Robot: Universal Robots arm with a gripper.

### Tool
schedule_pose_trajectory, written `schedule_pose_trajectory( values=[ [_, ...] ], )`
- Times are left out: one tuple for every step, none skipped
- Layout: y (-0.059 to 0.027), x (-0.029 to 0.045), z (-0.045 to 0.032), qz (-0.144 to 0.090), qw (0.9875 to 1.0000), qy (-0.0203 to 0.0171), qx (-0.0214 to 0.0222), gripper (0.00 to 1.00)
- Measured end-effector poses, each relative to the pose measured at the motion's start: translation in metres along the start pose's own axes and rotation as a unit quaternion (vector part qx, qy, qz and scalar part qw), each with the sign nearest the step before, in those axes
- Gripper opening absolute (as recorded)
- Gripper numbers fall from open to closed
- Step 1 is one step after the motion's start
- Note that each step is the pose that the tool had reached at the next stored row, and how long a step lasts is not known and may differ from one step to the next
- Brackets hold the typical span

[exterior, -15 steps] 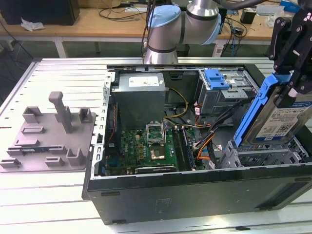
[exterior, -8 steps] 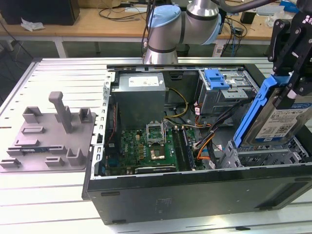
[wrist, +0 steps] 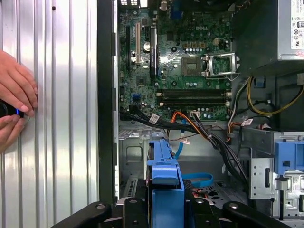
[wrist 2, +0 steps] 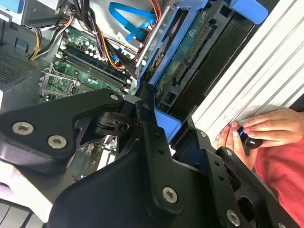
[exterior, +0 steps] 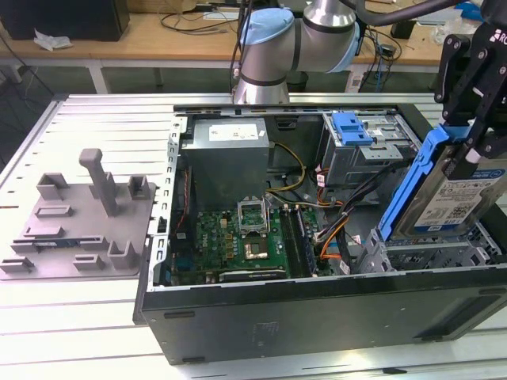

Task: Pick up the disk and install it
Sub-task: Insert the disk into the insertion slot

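The disk is a silver drive with a blue-and-white label and blue rails. It hangs tilted on edge over the right end of the open computer case in the exterior view. My gripper is shut on the disk from above. Directly below it is the metal drive bay. In the first wrist view the disk's blue rail sticks out between my black fingers, above the bay floor. The second wrist view shows the disk's circuit-board underside edge-on beyond the gripper body.
Inside the case are a motherboard, a grey power supply, a metal cage with a blue latch and bundled cables. A grey fixture sits at the exterior view's left. A person's hands rest on the ribbed table beside the case.
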State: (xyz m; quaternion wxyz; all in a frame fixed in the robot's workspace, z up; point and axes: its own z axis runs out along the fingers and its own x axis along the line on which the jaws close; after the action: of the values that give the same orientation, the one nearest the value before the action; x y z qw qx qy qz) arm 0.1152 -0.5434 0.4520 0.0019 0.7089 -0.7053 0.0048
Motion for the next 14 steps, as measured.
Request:
schedule_pose_trajectory(
  values=[
    [0.0000,0.0000,0.0003,0.000,1.0000,0.0000,0.0000,0.37],
    [0.0000,0.0001,0.0006,0.000,1.0000,0.0000,0.0000,0.37],
    [0.0000,0.0001,0.0011,0.000,1.0000,-0.0001,0.0000,0.37],
    [0.0000,0.0001,0.0015,0.000,1.0000,0.0000,0.0000,0.37],
    [0.0000,0.0001,0.0023,0.000,1.0000,0.0000,0.0000,0.37],
    [-0.0001,0.0001,0.0028,0.000,1.0000,0.0000,0.0000,0.37],
    [-0.0001,0.0001,0.0032,0.000,1.0000,0.0000,0.0000,0.37],
    [-0.0002,0.0001,0.0036,0.000,1.0000,0.0000,0.0000,0.37],
    [-0.0003,0.0001,0.0044,0.000,1.0000,0.0000,0.0000,0.37],
    [-0.0004,0.0001,0.0047,0.000,1.0000,0.0000,0.0000,0.37],
    [-0.0005,0.0001,0.0052,0.000,1.0000,0.0000,0.0000,0.37],
    [-0.0006,0.0001,0.0060,0.000,1.0000,0.0000,0.0000,0.37],
    [-0.0008,0.0000,0.0067,0.000,1.0000,0.0000,0.0000,0.37],
    [-0.0008,0.0001,0.0072,0.000,1.0000,0.0000,0.0000,0.37]
  ],
)
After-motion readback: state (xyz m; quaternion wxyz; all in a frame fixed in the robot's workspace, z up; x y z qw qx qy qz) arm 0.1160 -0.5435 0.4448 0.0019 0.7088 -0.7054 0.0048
